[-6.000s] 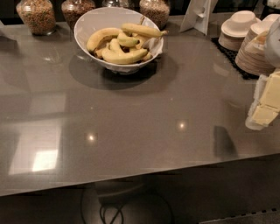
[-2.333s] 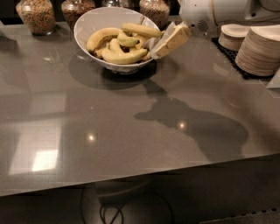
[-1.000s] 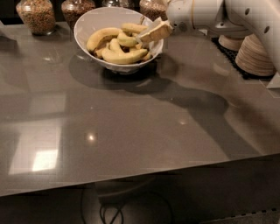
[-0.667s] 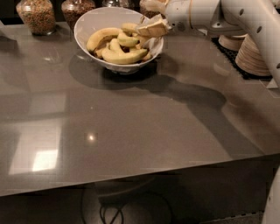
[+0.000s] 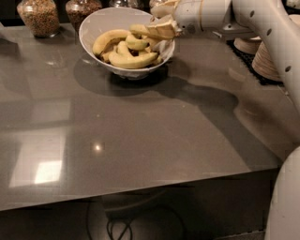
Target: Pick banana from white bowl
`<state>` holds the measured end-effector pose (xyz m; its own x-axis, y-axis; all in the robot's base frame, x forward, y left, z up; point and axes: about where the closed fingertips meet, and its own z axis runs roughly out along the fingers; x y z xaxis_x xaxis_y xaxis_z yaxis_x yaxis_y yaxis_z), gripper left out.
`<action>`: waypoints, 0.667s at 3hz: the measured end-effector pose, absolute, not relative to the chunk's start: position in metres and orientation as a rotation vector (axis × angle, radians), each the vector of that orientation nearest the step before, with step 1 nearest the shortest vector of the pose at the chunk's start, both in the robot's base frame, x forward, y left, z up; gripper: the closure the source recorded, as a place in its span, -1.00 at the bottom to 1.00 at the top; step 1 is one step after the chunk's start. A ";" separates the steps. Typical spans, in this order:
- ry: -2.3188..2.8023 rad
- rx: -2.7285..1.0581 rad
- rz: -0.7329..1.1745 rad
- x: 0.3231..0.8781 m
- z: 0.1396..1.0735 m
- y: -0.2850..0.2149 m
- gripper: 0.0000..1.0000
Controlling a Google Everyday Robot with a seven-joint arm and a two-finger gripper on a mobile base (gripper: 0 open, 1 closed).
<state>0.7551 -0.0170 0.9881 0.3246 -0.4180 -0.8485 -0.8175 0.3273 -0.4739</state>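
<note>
Claw [image 5: 159,23] is at the bowl's [image 5: 87,29] 2 o'clock rim, against the near end of the banana [image 5: 139,30]. The banana lies atop the pile inside. Grip state: cannot tell. Reach still under way; confirmed grasp and lift clear of the bowl are outstanding.

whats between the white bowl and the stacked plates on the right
In the camera view, the robot's arm spans that stretch, with its gripper over the white bowl's right rim by the banana. Below it, bare shadowed table runs to the stacked plates.
</note>
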 end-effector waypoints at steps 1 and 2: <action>1.292 -1.322 0.400 0.767 0.979 -0.008 -0.20; 1.300 -1.344 0.403 0.778 0.970 -0.003 -0.20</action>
<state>0.7778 -0.0033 0.9704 0.3239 -0.4393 -0.8379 -0.8360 0.2818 -0.4709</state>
